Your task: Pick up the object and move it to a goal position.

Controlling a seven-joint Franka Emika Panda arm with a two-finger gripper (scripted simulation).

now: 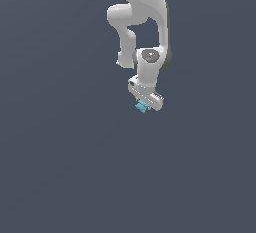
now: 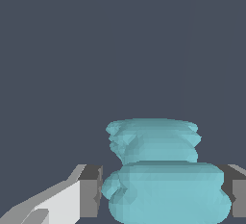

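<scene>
The white-and-grey two-fingered pincer [image 1: 144, 105] of the white jointed robot arm [image 1: 142, 22] is clenched on the small cyan-turquoise blocky lump with an irregular outline [image 1: 141, 107]; in the wrist view the lump [image 2: 163, 180] sits directly between the two grey finger pads [image 2: 91, 192], each pad touching a flank of its lower, wider tier, while a narrower upper tier projects beyond the fingertips. In the exterior view the lump shows just below the pincer's tip, with only plain dark grey-blue background [image 1: 60, 167] around it; whether it is clear of any support surface cannot be told, since no surface edge or shadow is visible. Judged risks: the lump's sides are rounded and stepped, so contact with the flat pads is probably narrow, and a quick swing or sudden stop of the arm could let it rotate or slide out between the pads. Much of the lump lies beyond the fingertips, which would add leverage to any such slip. No goal marker is visible in either view, so the remaining travel cannot be assessed, and a premature release would drop the lump short. Markings: no brand, label or legible writing appears on the lump, the pincer or the arm.
</scene>
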